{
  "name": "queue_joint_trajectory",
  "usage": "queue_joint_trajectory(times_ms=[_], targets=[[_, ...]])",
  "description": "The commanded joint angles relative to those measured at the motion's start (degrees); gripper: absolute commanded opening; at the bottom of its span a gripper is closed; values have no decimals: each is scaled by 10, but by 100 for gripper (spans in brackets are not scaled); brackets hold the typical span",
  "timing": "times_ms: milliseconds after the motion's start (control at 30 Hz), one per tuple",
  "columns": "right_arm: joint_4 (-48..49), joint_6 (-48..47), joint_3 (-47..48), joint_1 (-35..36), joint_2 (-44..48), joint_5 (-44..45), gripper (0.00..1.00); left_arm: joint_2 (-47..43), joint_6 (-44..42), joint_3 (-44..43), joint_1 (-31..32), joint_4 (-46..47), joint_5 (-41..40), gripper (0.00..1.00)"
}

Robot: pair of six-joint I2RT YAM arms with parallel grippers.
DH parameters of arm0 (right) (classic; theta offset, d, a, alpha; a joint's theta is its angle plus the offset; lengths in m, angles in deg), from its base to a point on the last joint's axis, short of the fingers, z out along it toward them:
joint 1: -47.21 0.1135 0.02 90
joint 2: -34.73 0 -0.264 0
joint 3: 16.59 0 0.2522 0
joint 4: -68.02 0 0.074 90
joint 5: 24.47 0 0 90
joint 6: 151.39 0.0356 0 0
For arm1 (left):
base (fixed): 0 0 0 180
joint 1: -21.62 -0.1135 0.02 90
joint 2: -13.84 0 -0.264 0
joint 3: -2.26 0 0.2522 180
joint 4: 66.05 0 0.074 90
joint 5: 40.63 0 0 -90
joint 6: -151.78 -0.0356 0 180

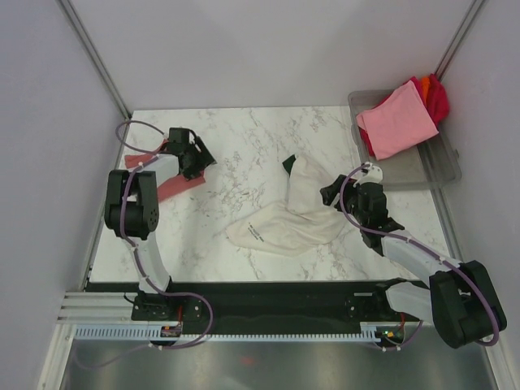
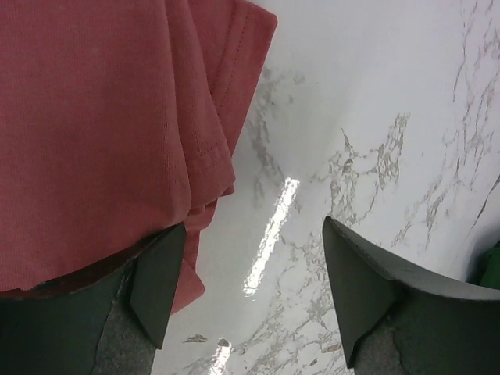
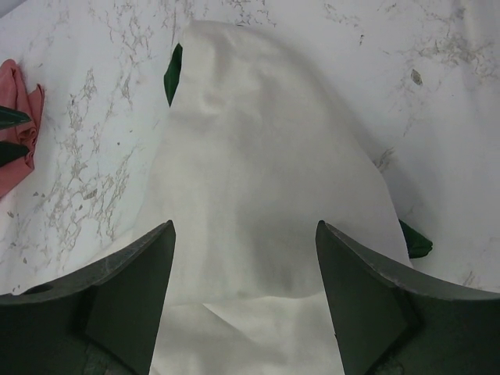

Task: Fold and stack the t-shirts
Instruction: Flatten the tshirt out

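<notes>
The dusty brick-red t-shirt [image 1: 177,185] lies folded at the table's left edge. My left gripper [image 1: 195,156] hovers at its far right side and is open. In the left wrist view the red t-shirt [image 2: 101,117] fills the left; the left finger [image 2: 156,281] sits over its hem, and mostly marble shows between the jaws [image 2: 254,289]. The cream-white t-shirt [image 1: 284,223] lies crumpled mid-table, with the dark green t-shirt [image 1: 288,164] peeking out from under its far end. My right gripper [image 1: 337,195] is open above the cream t-shirt [image 3: 266,156], holding nothing [image 3: 244,258]. Green cloth [image 3: 172,74] shows beside it.
A grey plastic bin [image 1: 431,166] stands at the back right, holding a pink cloth [image 1: 398,120] on top of red and orange ones [image 1: 435,93]. White walls close in both sides. Bare marble [image 1: 244,138] lies between the red and cream t-shirts.
</notes>
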Motion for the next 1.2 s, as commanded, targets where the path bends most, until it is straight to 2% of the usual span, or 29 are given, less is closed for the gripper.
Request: queue_joint_trajectory(times_ms=[0,100,133,233,400,567,667,800,900,1000,1167], targets=[[28,-4,-4,2,7,14,81,0,21,25,-36,-32,-14,80],[25,-5,-3,1,9,19,81,-22,32,61,-53,-33,-21,81],[24,-5,-3,2,8,20,81,-38,37,73,-81,-33,-22,81],[24,-4,-4,2,13,22,81,-78,57,119,-111,-29,-32,81],[24,-5,-8,2,25,25,81,-121,63,162,-121,-26,-60,83],[25,-7,-1,2,14,10,82,-163,40,173,-113,-16,-28,82],[15,-11,9,2,-3,9,83,-198,15,185,-77,-12,-27,84],[-12,-14,27,2,-22,16,84,-259,-6,187,38,-6,-43,86],[-19,-14,28,2,-23,27,83,-264,-14,174,116,24,-30,87],[-28,-12,20,2,2,47,83,-215,-7,123,172,34,6,86],[-34,-7,-13,2,83,108,83,-78,18,11,235,12,59,81]])
